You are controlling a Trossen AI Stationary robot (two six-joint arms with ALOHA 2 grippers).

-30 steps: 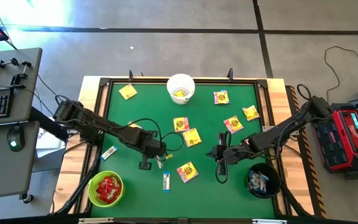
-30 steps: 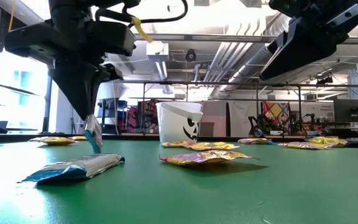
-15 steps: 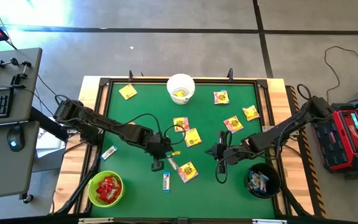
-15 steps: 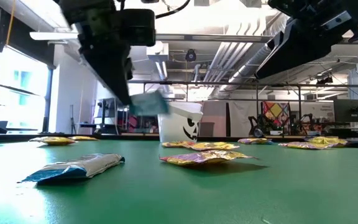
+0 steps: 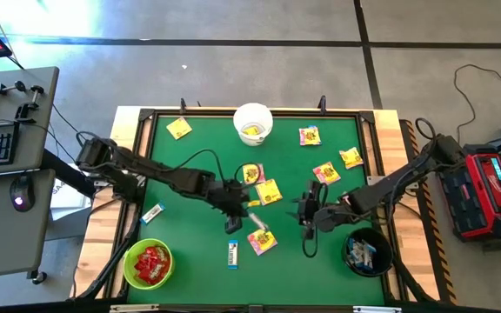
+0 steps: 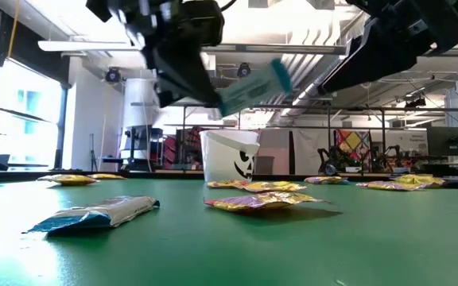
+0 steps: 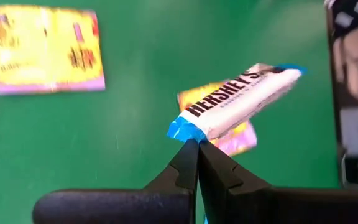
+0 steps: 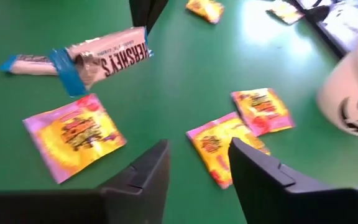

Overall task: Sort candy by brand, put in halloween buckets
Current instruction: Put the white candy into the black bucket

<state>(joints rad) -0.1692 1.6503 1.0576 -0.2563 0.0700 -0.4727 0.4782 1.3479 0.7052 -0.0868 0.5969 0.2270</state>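
Handover time: my left end effector [image 5: 236, 214] is clamped shut on the blue end of a white-and-blue Hershey's bar [image 7: 241, 99], and a second ago that bar hung just above the table [image 5: 198, 156] near the spot where I picked it up. Now I have swung it up and toward the middle, over a yellow packet [image 5: 262, 240]. In the low view the bar [image 6: 253, 86] rides high, tilted, well clear of the green surface.

My right end effector [image 5: 311, 209] has changed too. A second ago its fingers were pinched together; now they stand apart with nothing between them, and its wrist view looks straight at the approaching bar [image 8: 107, 59]. I judge this as preparation to receive the bar, since the black bucket [image 5: 368, 252] with the other white-and-blue bars sits on my right side, beyond my left arm's easy reach.

One more white-and-blue bar [image 5: 232, 254] lies on the table, another [image 5: 153, 213] near the left edge. Yellow packets are still scattered; the white bucket [image 5: 253, 123] holds one. The lime green bucket [image 5: 149, 263] holds the red packets.
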